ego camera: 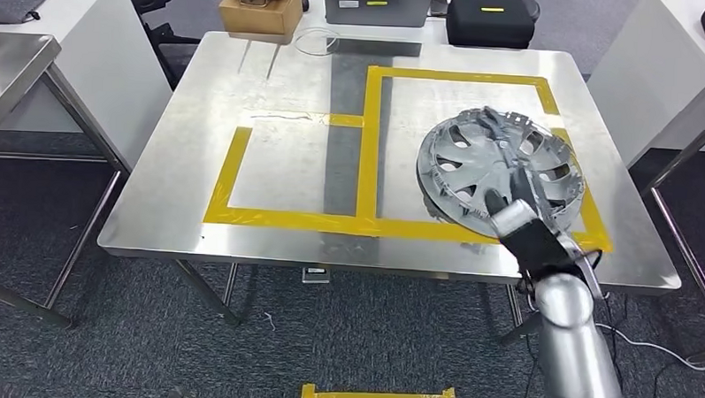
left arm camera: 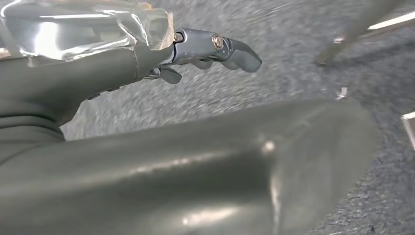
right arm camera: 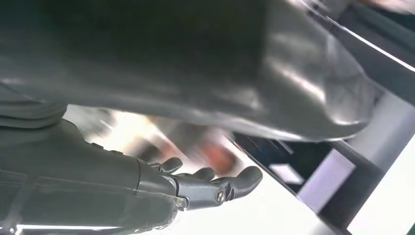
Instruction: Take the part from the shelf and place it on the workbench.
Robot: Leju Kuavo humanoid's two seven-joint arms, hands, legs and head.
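Observation:
The part, a silver wheel cover (ego camera: pixel 496 160), sits on the steel workbench (ego camera: pixel 282 81) inside the right-hand yellow tape rectangle (ego camera: pixel 459 76), slightly tilted. My right hand (ego camera: pixel 512 213) rests open on it, the dark fingers stretched out. In the right wrist view the right hand (right arm camera: pixel 205 188) has its fingers stretched out under a blurred bright surface, with the thick thumb above. My left hand (left arm camera: pixel 215 49) hangs over grey carpet with loosely bent fingers and nothing in it.
A smaller yellow tape rectangle (ego camera: pixel 244 173) marks the bench's left half. A cardboard box (ego camera: pixel 260 14), a laptop (ego camera: pixel 376 3) and a black case (ego camera: pixel 489 20) stand behind the bench. Another steel table (ego camera: pixel 8 67) is at the left and a metal frame (ego camera: pixel 687 149) at the right.

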